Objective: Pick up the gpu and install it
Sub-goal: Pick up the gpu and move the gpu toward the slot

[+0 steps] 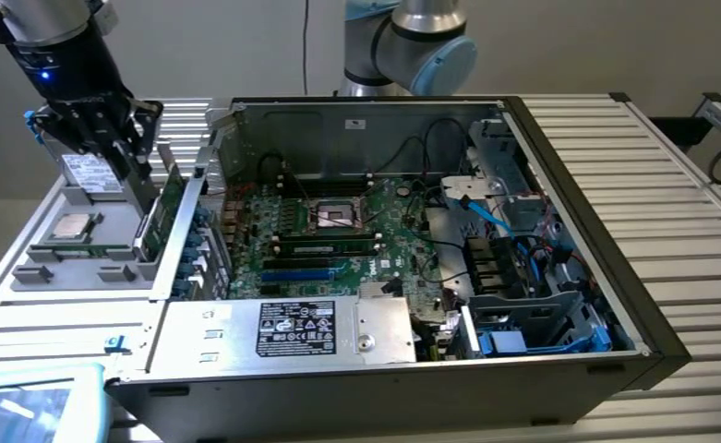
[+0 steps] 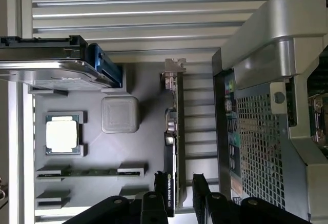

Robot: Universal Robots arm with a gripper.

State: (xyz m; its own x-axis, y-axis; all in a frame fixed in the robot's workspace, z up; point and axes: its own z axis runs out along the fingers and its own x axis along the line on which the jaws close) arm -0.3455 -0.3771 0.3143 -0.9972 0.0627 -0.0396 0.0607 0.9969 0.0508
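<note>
GPU (image 1: pixel 167 217) (image 2: pixel 174 131) stands on edge in a slot of the grey tray (image 1: pixel 40 277) (image 2: pixel 138 147) on the bench (image 1: pixel 692 231), just beside the open PC case (image 1: pixel 582 101) (image 2: pixel 266 39), on the exterior view's left. It's a thin card: green board one face, black cooler w/ white lettering on the other, metal bracket at one end. Arm points steeply down over the tray w/ the tool (image 1: pixel 136 180) (image 2: pixel 177 203) at the card's end opposite the bracket. Tool is part open, fingers (image 2: pixel 154 208) either side of the card, not gripping it.
</note>
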